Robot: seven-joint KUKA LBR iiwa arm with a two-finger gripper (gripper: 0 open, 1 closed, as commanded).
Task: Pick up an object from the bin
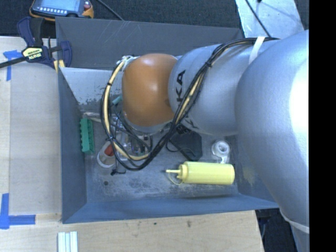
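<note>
A silver KUKA arm (236, 88), its wrist capped in orange, reaches from the right into a grey metal bin (71, 156), where 5 loose items lie apart on the floor. The largest, a yellow squeeze bottle (207, 173), lies on its side near the front wall, nozzle pointing left. Judged light, smooth and slightly yielding, it would best be taken across the middle of its round body, though it may roll. Behind it sit a flat black piece (190, 144), partly under the arm, and a small clear ring-like item (221, 150). A ribbed green strip (86, 135) lies along the left wall. The gripper (127, 140), screened by looped cables (137, 164), hangs low at left-centre, just beside the smallest item, a red-and-clear piece (108, 152). Whether the gripper is spread or closed cannot be told. That piece looks light and likely slippery, calling for a pinch across its narrow width.
</note>
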